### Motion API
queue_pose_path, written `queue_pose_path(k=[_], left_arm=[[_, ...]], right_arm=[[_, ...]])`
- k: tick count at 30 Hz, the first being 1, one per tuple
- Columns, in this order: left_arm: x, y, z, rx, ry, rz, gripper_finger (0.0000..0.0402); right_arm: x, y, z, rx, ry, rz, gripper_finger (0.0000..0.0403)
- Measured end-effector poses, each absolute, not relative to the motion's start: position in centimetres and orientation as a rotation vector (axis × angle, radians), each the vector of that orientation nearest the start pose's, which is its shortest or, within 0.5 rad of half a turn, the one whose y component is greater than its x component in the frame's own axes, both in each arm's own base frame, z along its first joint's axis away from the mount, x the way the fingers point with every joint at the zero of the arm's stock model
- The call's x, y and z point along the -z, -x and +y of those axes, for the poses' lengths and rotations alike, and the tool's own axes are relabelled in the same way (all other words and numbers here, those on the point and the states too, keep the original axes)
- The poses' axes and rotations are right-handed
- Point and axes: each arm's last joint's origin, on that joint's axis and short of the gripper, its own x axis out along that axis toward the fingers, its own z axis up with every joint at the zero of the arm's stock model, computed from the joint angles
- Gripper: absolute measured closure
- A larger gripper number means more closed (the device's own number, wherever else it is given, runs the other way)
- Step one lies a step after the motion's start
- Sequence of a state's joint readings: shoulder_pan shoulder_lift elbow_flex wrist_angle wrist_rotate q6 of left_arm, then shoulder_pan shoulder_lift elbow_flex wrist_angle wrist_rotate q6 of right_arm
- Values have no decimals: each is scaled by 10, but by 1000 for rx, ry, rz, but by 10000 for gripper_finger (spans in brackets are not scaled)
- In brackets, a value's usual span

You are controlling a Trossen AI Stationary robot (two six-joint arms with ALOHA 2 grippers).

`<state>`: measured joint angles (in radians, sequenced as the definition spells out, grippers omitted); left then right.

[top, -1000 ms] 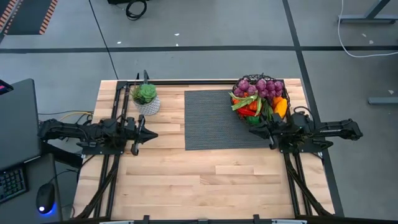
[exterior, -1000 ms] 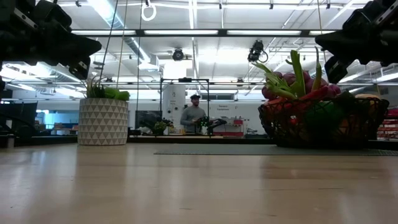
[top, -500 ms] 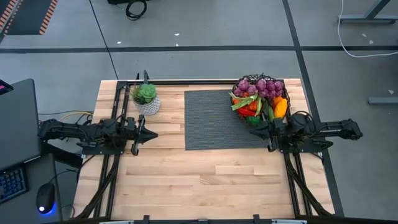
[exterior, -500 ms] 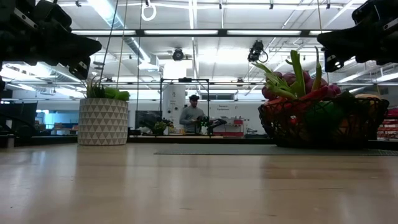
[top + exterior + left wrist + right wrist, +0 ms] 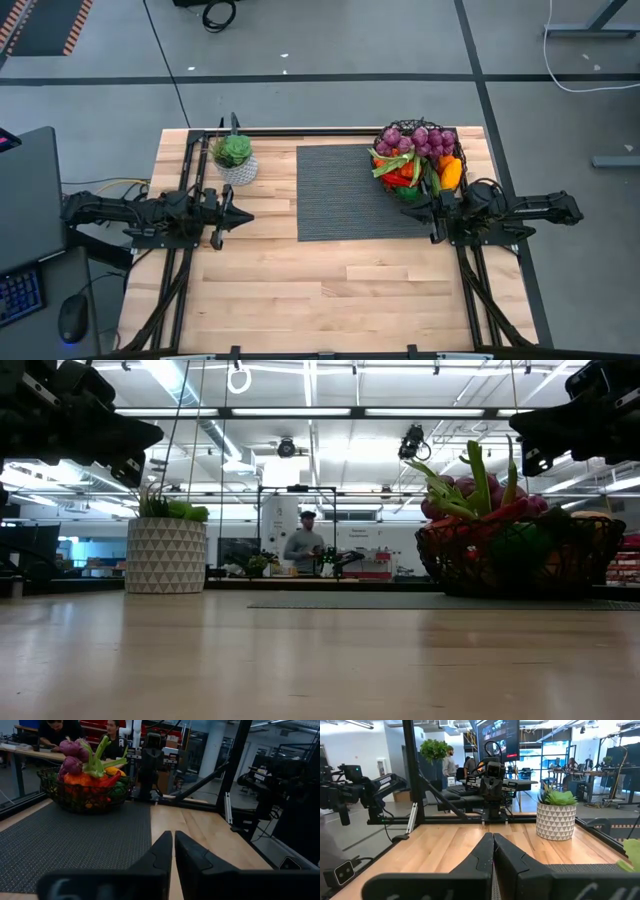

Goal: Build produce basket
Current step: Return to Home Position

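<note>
The dark wire basket [image 5: 418, 160] stands on the far right corner of the grey mat [image 5: 345, 195], heaped with produce [image 5: 415, 152]: purple onions, a green leek, red and orange pieces. It also shows in the low view, basket [image 5: 520, 560], and the left wrist view, basket [image 5: 82, 790]. My left gripper [image 5: 246, 217] hovers shut at the table's left side, pointing level toward the mat. My right gripper [image 5: 404, 212] hovers shut at the right side, just nearer than the basket, pointing left. The wrist views show both pairs of fingers closed on nothing, left [image 5: 173, 847] and right [image 5: 493, 847].
A white patterned pot with a green plant [image 5: 235, 158] stands at the far left of the table, beyond my left gripper. Dark frame rails [image 5: 190, 180] run along both table sides. Bare wood lies near the front edge [image 5: 330, 290]. People show in the room beyond.
My right gripper has rolled about the line it points along, staying in place and shut. My left gripper and the basket have kept still.
</note>
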<state>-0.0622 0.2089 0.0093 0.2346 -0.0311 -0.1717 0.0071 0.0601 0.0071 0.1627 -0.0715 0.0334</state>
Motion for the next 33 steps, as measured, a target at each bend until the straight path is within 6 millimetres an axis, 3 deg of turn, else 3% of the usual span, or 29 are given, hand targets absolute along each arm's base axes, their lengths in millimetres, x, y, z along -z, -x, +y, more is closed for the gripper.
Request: queue_pose_path(k=[33], left_arm=[[-172, -110, -6, 34, 173, -32, 374]], right_arm=[[-177, -100, 3, -78, -30, -108, 386]])
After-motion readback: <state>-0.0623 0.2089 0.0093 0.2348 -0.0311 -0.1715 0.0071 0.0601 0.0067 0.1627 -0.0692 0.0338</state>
